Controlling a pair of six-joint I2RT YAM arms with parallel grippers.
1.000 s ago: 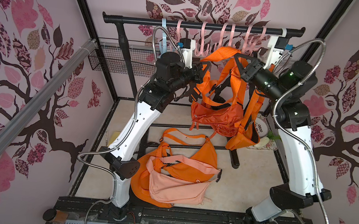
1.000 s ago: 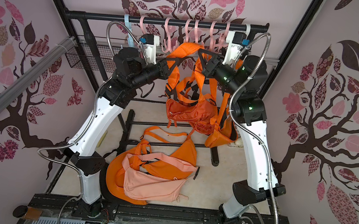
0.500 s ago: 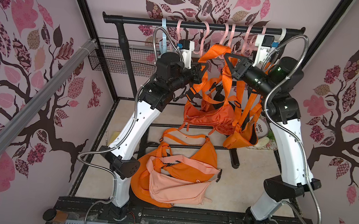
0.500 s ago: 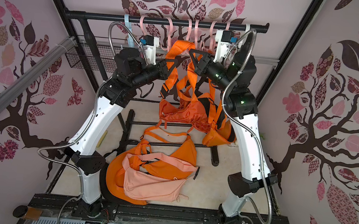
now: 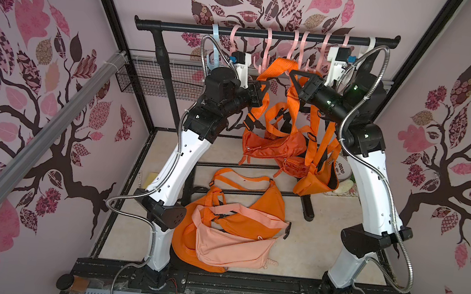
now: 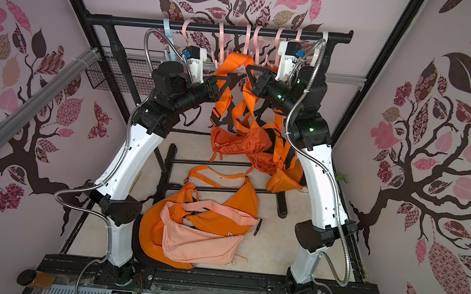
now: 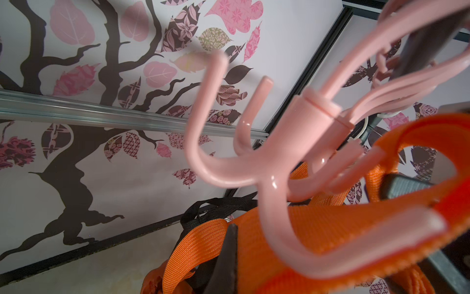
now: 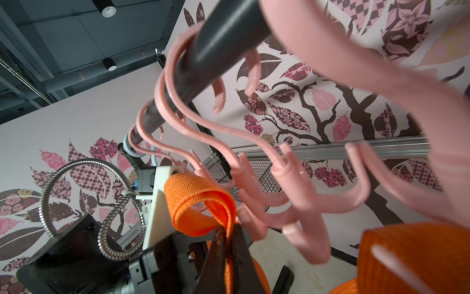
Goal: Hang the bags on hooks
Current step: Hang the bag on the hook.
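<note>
Pinches the strap (image 8: 198, 198) shut in left gripper (image 5: 259, 94) and right gripper (image 8: 230, 244); dangles the bag (image 5: 270, 145) below both, hook (image 7: 274, 203) close above. Likely handles limp, light: grip flat webbing beside the loop.

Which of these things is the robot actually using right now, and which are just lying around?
In use: left gripper and right gripper, both shut on the orange strap; dark orange bag below it; pink hooks; black rail.
Lying about: peach bag and bright orange bag on the floor; wire basket.
</note>
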